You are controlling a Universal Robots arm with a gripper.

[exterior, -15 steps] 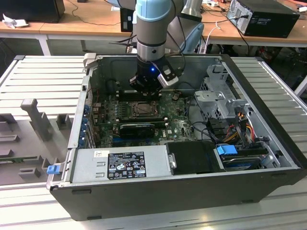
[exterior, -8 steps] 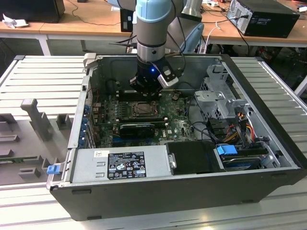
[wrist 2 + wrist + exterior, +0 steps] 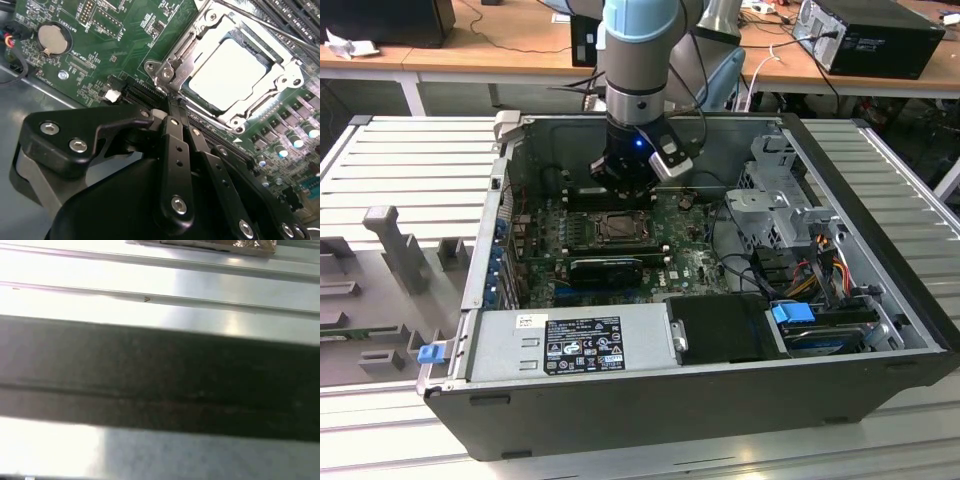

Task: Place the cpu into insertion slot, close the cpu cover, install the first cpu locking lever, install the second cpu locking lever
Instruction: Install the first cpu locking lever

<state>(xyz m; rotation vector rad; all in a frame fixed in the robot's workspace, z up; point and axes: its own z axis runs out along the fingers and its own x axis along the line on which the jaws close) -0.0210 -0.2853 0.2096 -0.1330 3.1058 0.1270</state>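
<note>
The chip is already lying flat in the socket, which sits on the green board inside the open computer case; the metal cover frame is lying down around it, so the bright top is showing through the window. The gripper is hovering right at the socket's corner, beside the hinge and the lever hardware; its fingers are pressed together with no gap showing between them, and they are holding nothing; whether the tips are actually touching the metal at that corner is hard to tell.

Judging from this, the work is sitting at the lever stage. To do it well, the closed tips should be pushing on the lever's wire rather than on the frame or the chip; the push should be running along the lever's swing so the wire is sliding under its catch; any sideways slip risks scraping the board parts just beside the socket.
</note>
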